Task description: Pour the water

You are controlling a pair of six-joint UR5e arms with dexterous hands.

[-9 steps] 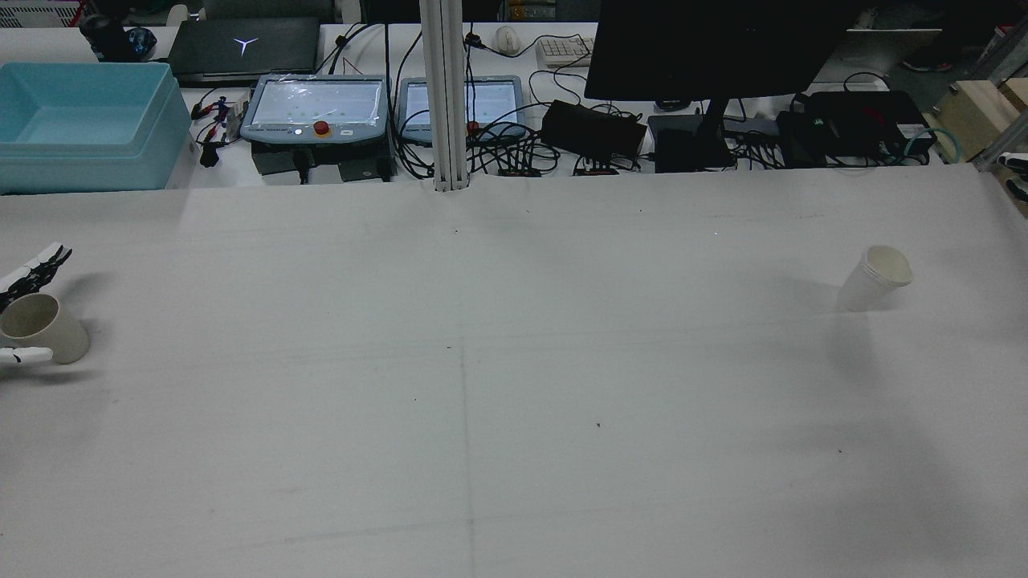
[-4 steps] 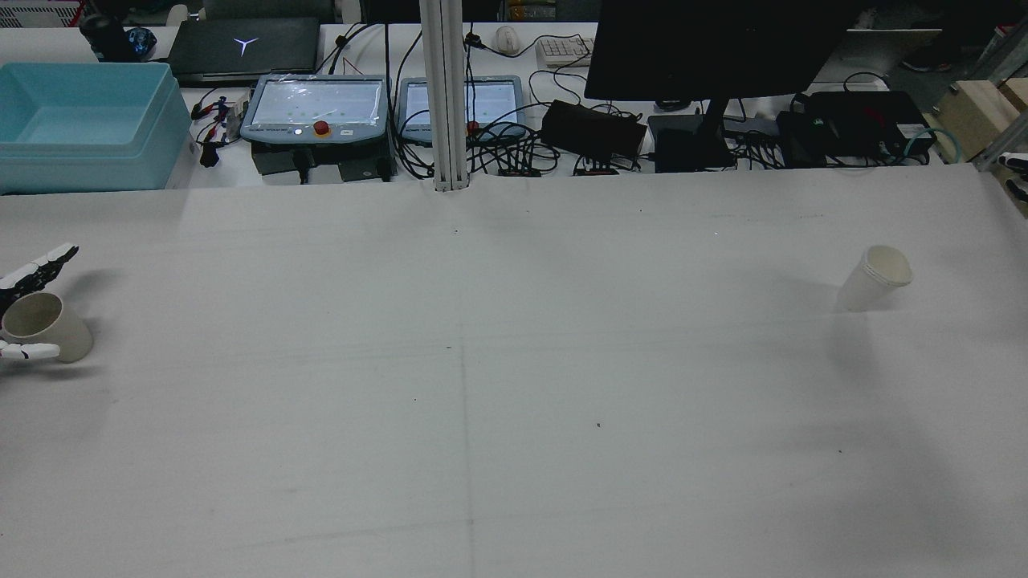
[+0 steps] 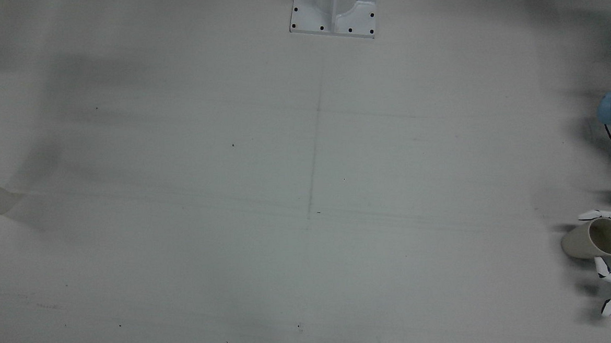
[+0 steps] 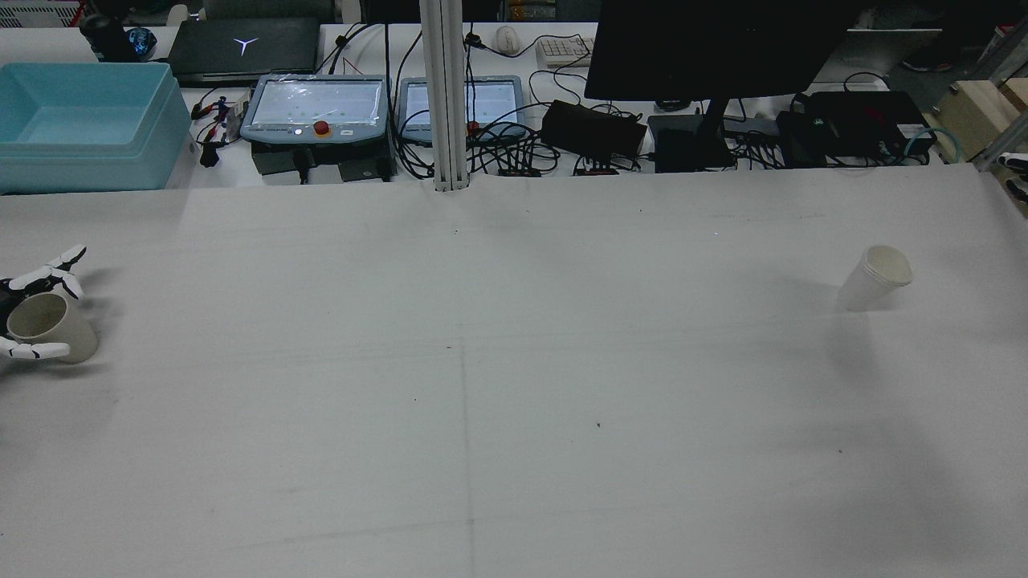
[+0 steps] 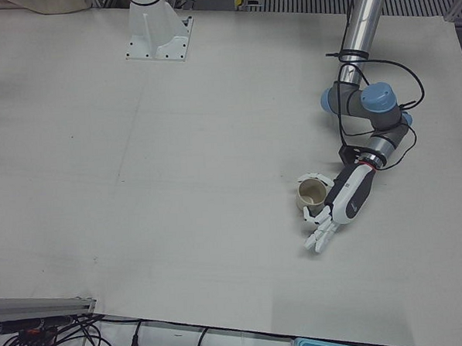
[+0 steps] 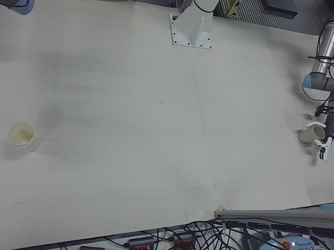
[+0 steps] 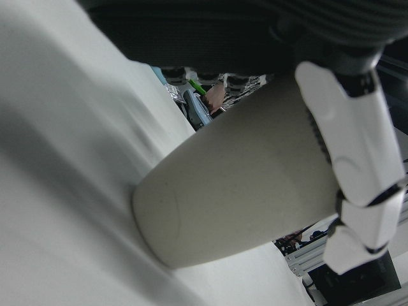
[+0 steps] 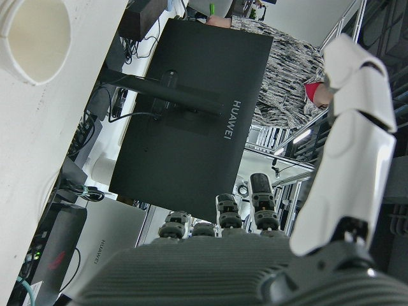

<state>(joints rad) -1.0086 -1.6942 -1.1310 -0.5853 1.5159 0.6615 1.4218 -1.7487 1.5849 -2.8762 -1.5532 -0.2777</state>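
Fingers (image 5: pixel 318 238) of the left hand (image 5: pixel 342 200) are spread around a beige paper cup (image 5: pixel 313 193) at the left edge of the white bench (image 5: pixel 177 183). One white digit curls along the cup's side nearest the arm's pedestal, while the others splay out on the opposite side, nearer the operators, apart from the cup wall in the left-front view. The close left hand view shows one digit lying flat against the cup's upper wall, yet whether the grip has fully closed cannot be told. The cup stands with its base on the cloth, its open mouth upward.

Across the bench, well apart from it, a white paper cup (image 4: pixel 875 278) stands alone near the right side; ridges under its rim suggest several cups nested together. In the right-front view it appears at the far left of that picture (image 6: pixel 20 136), upright and untouched.

The right hand (image 8: pixel 347 153) shows at the right edge of the rear view and in its own camera, raised off the bench beyond the white cup, its fingers extended with nothing between them. Behind it in that view is a black Huawei monitor (image 8: pixel 191 121).

Beyond the bench in the rear view sit a light blue plastic bin (image 4: pixel 84 124), two teach pendants (image 4: pixel 317 108) and a tangle of black cables (image 4: pixel 498 152).
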